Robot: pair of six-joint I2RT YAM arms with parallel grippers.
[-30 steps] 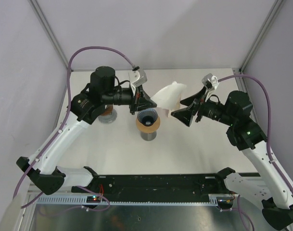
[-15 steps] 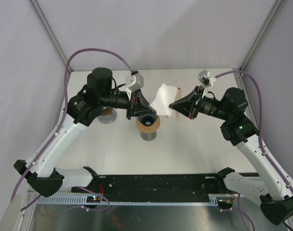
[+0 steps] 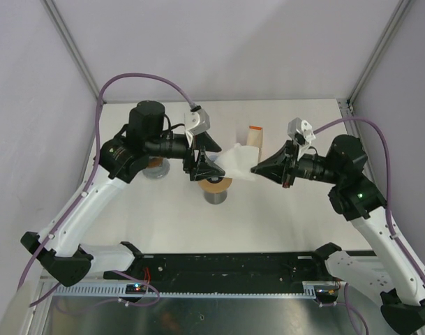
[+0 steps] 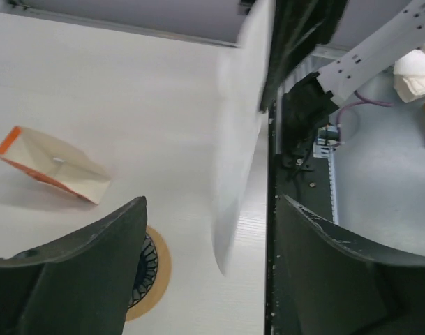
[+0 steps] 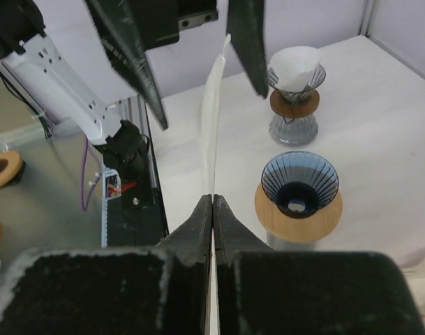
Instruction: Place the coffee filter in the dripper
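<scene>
Table (image 3: pixel 289 216): coffee filter (image 3: pixel 234 162) aloft, not in dripper (image 3: pixel 215 188).
Left hand (image 3: pixel 206 162): fingers spread wide either side of the paper, no grip seen. Right hand (image 3: pixel 257 169): clamped shut on the filter's edge. Dripper stands on the table beneath; filter hangs well above it, between the two hands.

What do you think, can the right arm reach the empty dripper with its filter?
Probably yes. The right gripper holds the filter well above the dripper, whose mouth is empty. The left gripper, open around the filter, hangs over it and may need to back away.
</scene>
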